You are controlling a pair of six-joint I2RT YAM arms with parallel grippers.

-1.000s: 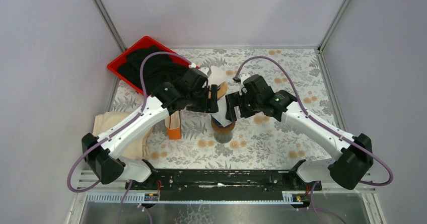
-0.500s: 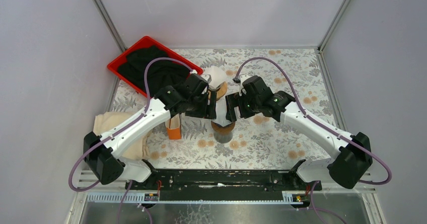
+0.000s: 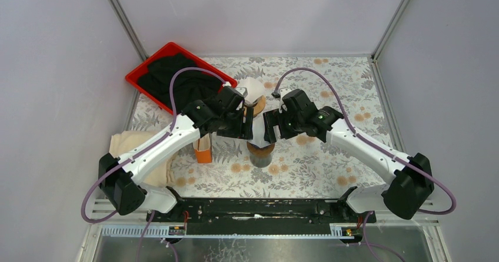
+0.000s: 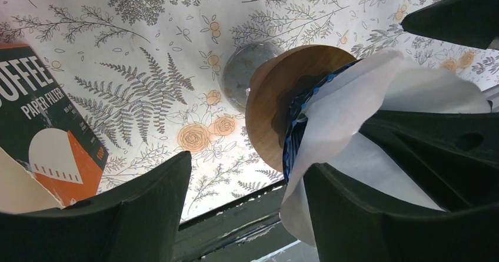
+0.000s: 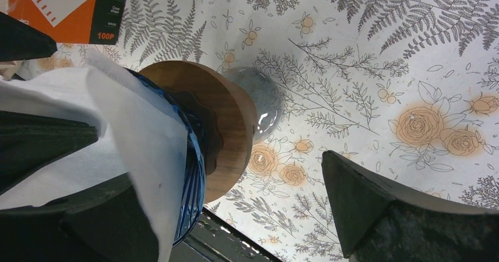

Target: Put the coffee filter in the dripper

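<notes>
Floral bench (image 3: pixel 329 168). My left hand (image 4: pixel 244 171) and right hand (image 5: pixel 229 179), both wide open and gripping nothing, flank the dripper (image 4: pixel 273 120). White filter (image 4: pixel 353 97) sits in its mouth, one edge spilling over the rim against my left hand.

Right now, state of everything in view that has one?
coffee filter: in the dripper, paper sticking out past the rim
dripper: upright
left gripper: jaws open
right gripper: jaws open
filter box: standing upright
red tray: holding black cloth
</notes>
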